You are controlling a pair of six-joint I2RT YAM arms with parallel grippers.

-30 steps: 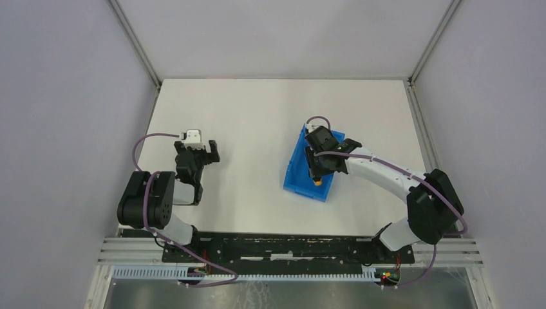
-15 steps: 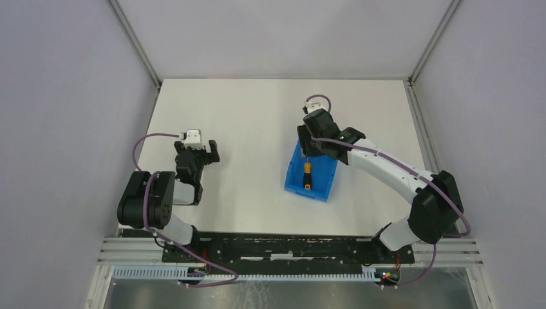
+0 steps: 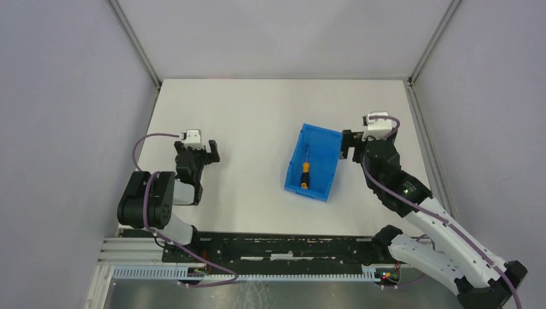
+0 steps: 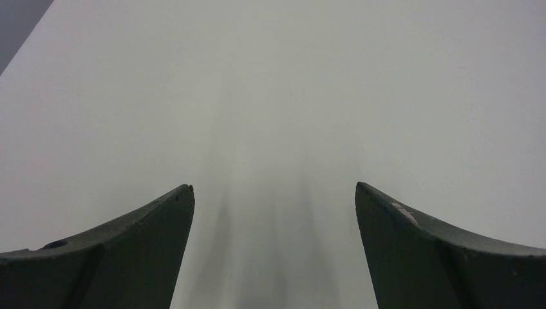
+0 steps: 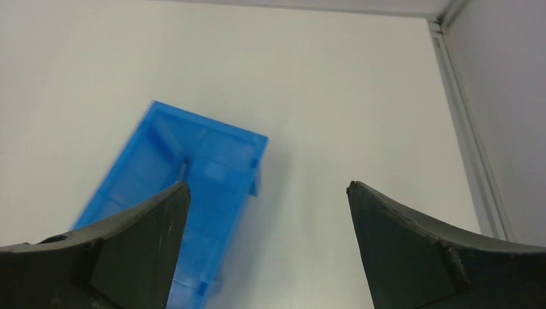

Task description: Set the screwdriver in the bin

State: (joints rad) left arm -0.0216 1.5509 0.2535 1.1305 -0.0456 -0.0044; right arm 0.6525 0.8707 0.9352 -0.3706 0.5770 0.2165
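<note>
The blue bin (image 3: 320, 158) stands right of the table's middle, set at a slant. The screwdriver (image 3: 305, 172) lies loose inside it, orange-and-black handle toward the near end and thin shaft pointing to the far end. My right gripper (image 3: 349, 145) hovers just to the right of the bin, open and holding nothing. In the right wrist view the right gripper (image 5: 267, 187) has its jaws wide apart over bare table. The bin (image 5: 212, 161) sits to their left, with the handle hidden behind the left finger. My left gripper (image 3: 205, 152) rests open at the table's left, and the left gripper (image 4: 273, 187) shows nothing between its fingers.
The white table (image 3: 257, 116) is enclosed by grey walls, with metal corner posts (image 3: 422, 58) at the back. The right wall's rail (image 5: 470, 148) runs close past my right gripper.
My right gripper opened over the bin and the screwdriver dropped inside. The right arm then pulled back to the right, off the bin. The left arm stayed still.
</note>
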